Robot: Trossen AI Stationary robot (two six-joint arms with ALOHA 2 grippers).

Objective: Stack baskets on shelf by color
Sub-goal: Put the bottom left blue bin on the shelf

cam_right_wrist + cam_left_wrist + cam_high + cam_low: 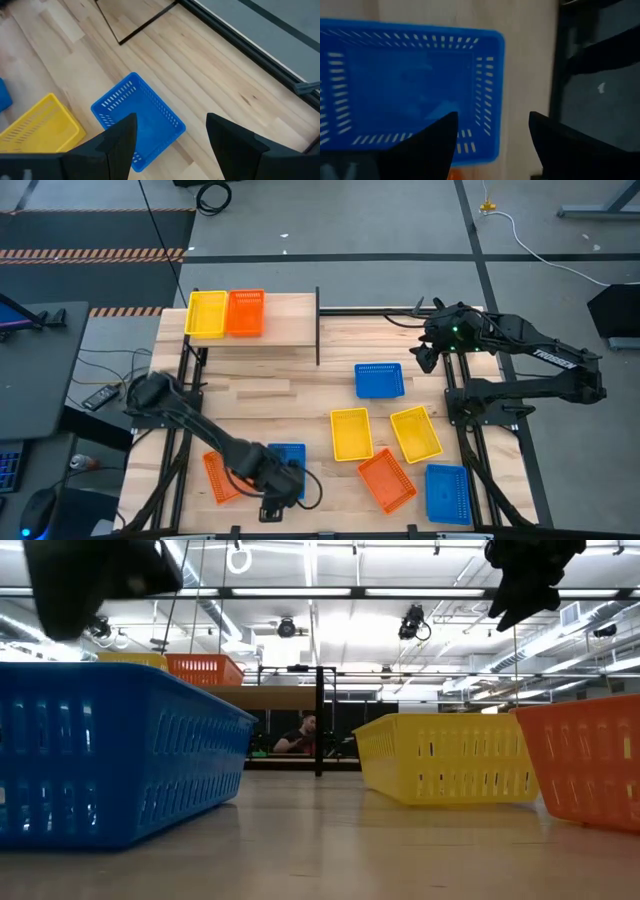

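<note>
The shelf [285,320] stands at the table's far left. It bears a yellow basket [206,314] and an orange basket [246,312] side by side on its left part. My left gripper [492,135] is open and hovers over the end wall of a blue basket [410,90] lying at the table's near edge [290,455]. The low view shows this gripper [90,580] clear above that basket [110,755]. My right gripper [170,135] is open and high above another blue basket [137,120] at mid-table [380,380].
Flat on the table lie two yellow baskets [351,434] [415,433], an orange one [386,479], a blue one [446,493], and an orange one [218,478] partly under my left arm. Bare wood lies between shelf and baskets. A person sits in the room beyond [303,737].
</note>
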